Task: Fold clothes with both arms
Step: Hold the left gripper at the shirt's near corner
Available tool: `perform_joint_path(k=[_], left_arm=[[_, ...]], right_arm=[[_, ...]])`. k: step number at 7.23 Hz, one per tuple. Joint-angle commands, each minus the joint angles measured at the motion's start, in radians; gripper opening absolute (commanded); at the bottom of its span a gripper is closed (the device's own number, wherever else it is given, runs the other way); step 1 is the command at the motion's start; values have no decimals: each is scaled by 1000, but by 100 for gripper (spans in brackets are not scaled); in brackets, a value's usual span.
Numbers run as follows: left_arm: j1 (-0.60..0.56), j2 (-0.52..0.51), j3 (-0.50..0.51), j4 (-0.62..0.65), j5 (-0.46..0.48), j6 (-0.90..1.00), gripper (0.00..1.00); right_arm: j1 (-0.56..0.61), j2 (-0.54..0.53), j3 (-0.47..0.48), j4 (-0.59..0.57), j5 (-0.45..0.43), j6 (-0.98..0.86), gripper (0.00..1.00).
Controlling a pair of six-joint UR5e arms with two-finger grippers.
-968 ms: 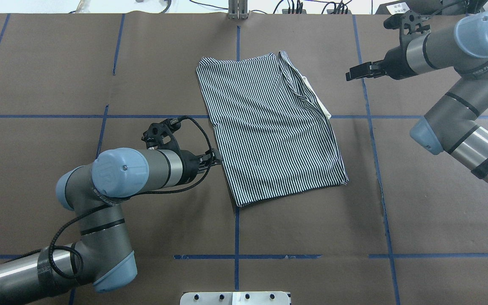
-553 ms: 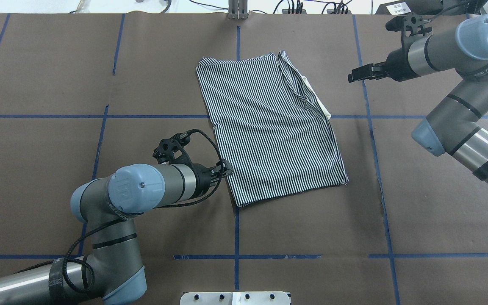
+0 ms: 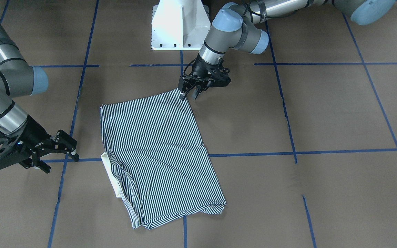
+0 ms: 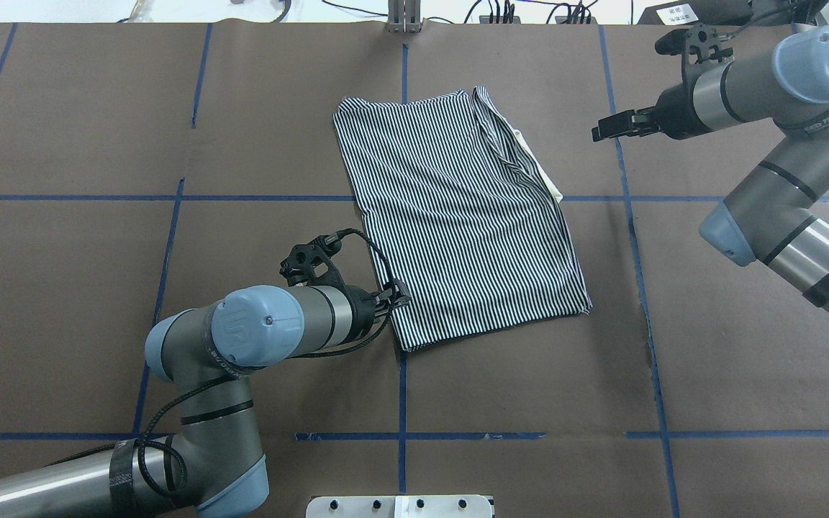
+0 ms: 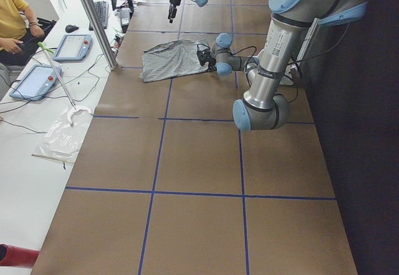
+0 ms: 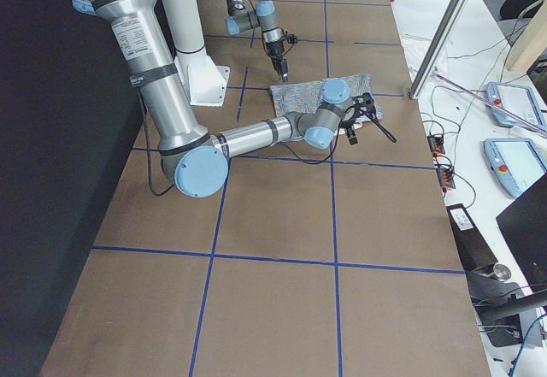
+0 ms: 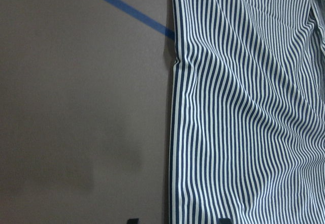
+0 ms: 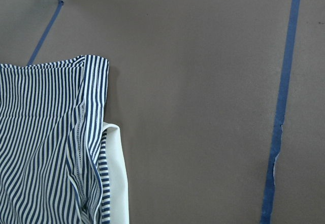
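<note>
At upper centre of the front-facing view, straddles a corner of the polo shirt (image 3: 157, 151) with left gripper (image 3: 189, 95) parted, grasping nothing.

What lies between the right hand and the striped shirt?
Only bare brown table cover lies between the right hand and the shirt, as the overhead view shows.

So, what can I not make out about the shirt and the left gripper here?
Shirt: buttons and logo show in no view; it lies folded, and only a collar strip peeks out.
Left gripper: whether it touches the shirt corner. In the overhead view its own wrist covers the tips, and the left wrist view cuts them off at the bottom edge.
Side views: that contact is too small to see.
</note>
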Motion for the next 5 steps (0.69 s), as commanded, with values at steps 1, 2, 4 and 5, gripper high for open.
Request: perform_joint_path(k=[1, 2, 4, 5], left_arm=[[16, -3, 7, -4, 1, 3, 61], [30, -3, 6, -5, 1, 3, 62], [39, -5, 7, -11, 1, 3, 61], [42, -6, 7, -11, 1, 3, 61]], right_arm=[[-2, 1, -2, -2, -3, -1, 100], [-2, 0, -4, 0, -5, -2, 100], [-2, 0, -7, -2, -5, -7, 100], [-2, 0, -7, 0, -5, -5, 100]])
